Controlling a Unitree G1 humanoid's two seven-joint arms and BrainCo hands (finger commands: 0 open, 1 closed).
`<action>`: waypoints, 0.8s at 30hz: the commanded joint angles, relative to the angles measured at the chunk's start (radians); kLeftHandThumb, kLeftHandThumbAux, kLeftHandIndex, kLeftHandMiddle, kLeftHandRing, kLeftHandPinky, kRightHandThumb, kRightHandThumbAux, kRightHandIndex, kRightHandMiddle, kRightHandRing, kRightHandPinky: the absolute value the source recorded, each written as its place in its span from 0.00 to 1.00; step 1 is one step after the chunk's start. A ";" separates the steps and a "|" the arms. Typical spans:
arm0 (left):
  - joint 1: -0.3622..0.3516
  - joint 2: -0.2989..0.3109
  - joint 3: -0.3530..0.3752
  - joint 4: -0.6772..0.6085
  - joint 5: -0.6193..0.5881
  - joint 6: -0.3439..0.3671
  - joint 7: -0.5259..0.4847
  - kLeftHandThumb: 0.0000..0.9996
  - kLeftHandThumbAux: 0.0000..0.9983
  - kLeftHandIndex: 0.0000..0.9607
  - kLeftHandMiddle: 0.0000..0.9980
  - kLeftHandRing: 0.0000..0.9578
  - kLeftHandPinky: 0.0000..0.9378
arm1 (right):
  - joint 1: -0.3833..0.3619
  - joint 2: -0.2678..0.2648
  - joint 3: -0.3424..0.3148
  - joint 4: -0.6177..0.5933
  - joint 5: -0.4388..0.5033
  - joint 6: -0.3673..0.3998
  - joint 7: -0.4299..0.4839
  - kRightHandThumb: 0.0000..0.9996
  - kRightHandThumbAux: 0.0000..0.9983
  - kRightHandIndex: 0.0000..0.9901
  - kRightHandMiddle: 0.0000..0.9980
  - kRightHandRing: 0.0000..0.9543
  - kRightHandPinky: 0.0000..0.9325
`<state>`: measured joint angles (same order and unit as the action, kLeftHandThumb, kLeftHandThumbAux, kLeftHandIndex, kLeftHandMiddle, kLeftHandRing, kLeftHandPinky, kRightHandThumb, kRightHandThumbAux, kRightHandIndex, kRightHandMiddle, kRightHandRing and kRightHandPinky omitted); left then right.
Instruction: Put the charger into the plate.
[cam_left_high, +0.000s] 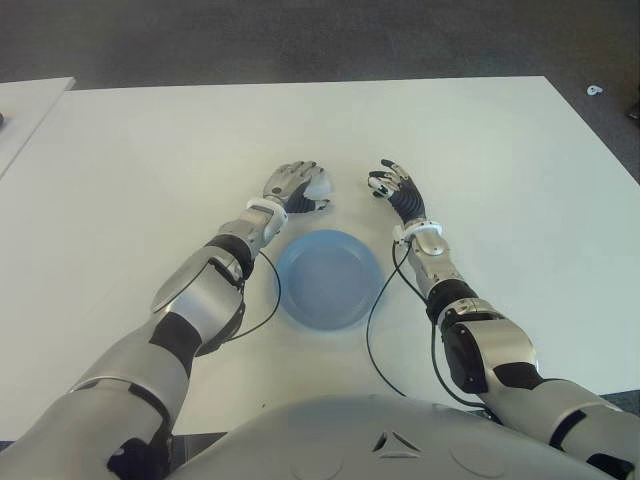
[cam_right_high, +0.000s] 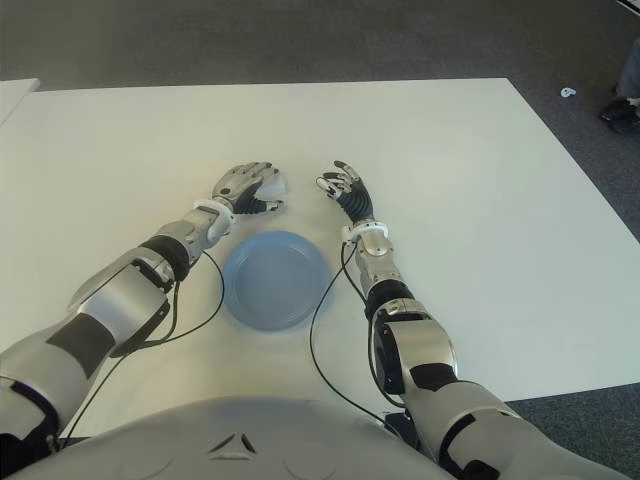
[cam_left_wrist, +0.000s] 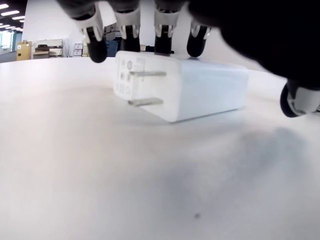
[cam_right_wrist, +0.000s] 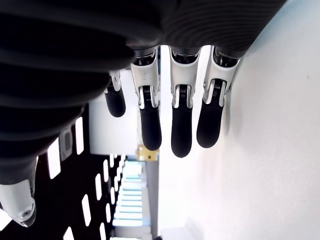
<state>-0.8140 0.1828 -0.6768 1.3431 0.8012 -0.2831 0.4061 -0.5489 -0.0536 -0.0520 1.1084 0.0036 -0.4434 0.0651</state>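
Note:
The white charger (cam_left_wrist: 190, 90) lies on its side on the white table (cam_left_high: 150, 170), its two prongs showing in the left wrist view. My left hand (cam_left_high: 297, 188) is over it, just beyond the far left rim of the blue plate (cam_left_high: 330, 278). Its fingertips (cam_left_wrist: 125, 40) touch the charger's top edge, while the thumb (cam_left_wrist: 299, 99) stands a little apart from the charger's end. The charger (cam_left_high: 321, 184) peeks out past the right side of that hand. My right hand (cam_left_high: 392, 185) shows beyond the plate's far right rim, fingers spread and holding nothing. The plate holds nothing.
Black cables (cam_left_high: 372, 340) run from both wrists across the table on either side of the plate. A second white table's corner (cam_left_high: 25, 105) shows at the far left. Dark floor lies beyond the table's far edge and right edge.

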 joint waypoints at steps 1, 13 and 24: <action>0.032 -0.008 -0.015 0.033 0.017 0.021 -0.052 0.09 0.29 0.00 0.00 0.00 0.00 | 0.086 0.009 0.001 0.046 -0.006 0.079 0.004 0.10 0.57 0.14 0.31 0.34 0.35; 0.044 0.000 0.002 0.040 -0.003 0.009 -0.089 0.09 0.30 0.00 0.00 0.00 0.00 | 0.097 0.007 -0.005 0.034 -0.001 0.078 0.015 0.11 0.55 0.14 0.31 0.33 0.34; 0.053 0.017 0.040 0.040 -0.032 -0.014 -0.125 0.10 0.32 0.00 0.00 0.00 0.00 | 0.098 0.006 -0.013 0.031 0.003 0.077 0.030 0.09 0.55 0.14 0.30 0.32 0.33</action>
<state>-0.8109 0.1859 -0.6349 1.3530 0.7658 -0.2989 0.3442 -0.5309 -0.0537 -0.0625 1.0872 0.0060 -0.4435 0.0886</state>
